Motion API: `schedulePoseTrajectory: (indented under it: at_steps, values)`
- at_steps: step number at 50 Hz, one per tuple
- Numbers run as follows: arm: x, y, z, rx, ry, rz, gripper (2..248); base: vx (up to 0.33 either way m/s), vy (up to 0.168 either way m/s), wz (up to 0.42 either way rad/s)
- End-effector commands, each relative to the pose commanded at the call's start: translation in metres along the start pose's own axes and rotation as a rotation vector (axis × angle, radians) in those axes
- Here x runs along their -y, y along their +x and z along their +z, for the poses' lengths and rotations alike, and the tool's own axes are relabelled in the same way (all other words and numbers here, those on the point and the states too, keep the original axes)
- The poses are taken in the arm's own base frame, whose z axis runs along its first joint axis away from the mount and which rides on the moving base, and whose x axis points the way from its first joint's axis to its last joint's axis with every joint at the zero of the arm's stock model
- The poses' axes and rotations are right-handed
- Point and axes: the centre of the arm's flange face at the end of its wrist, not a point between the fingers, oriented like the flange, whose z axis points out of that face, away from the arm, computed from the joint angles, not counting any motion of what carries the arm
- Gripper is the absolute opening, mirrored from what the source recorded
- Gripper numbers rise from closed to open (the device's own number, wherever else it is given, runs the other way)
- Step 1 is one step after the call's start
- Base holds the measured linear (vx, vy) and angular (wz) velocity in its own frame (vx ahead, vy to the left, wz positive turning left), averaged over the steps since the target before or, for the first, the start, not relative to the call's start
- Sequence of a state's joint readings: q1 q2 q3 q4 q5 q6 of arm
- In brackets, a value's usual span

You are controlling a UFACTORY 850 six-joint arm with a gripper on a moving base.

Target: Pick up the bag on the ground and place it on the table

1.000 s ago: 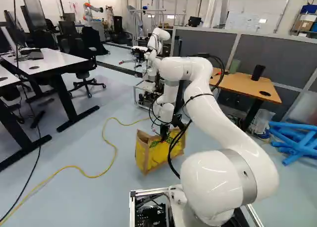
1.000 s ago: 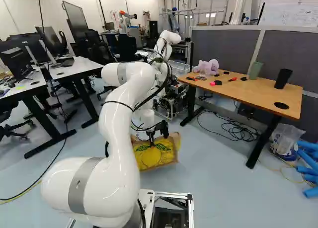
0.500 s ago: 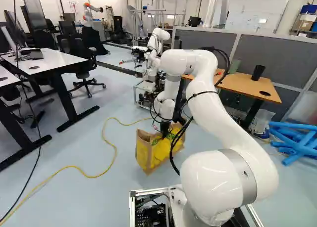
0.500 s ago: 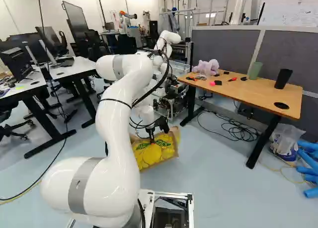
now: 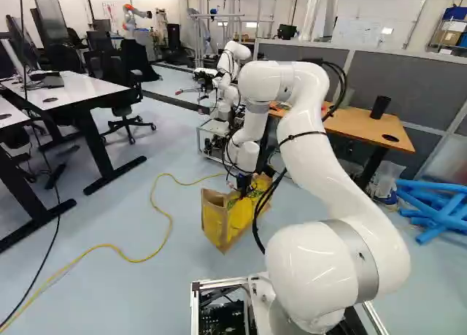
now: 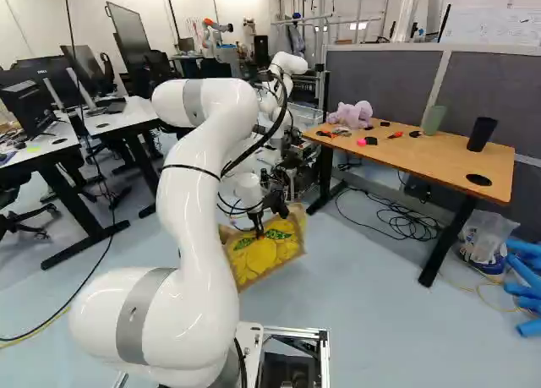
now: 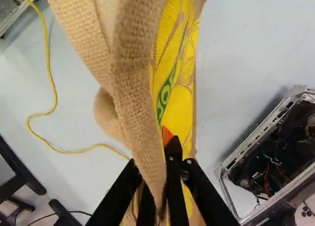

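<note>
And here the wooden table (image 6: pixel 439 162) is topped by a soft toy (image 6: pixel 352 114), a green cup (image 6: pixel 434 119) and a black one (image 6: pixel 483 134); the floor (image 5: pixel 168 291) is crossed by a yellow cable (image 5: pixel 109 246), blue tubes (image 5: pixel 430 185) heaped.

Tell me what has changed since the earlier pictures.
The arm has raised the gripper, and the bag has shifted up with it, tipping so its right side in the right base view rides higher. The gripper is closed on the bag's edge. The base, the wooden table and the yellow cable stayed put.
</note>
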State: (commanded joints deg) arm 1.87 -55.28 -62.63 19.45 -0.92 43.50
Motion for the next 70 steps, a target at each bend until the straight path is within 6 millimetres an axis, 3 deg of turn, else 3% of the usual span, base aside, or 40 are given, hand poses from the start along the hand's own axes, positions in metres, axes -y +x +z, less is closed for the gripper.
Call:
schedulePoseTrajectory:
  at_steps: [70]
  values:
    - [0.016, 0.005, -0.102, 0.063, -0.012, -0.103, 22, 0.0, 0.0, 0.0]
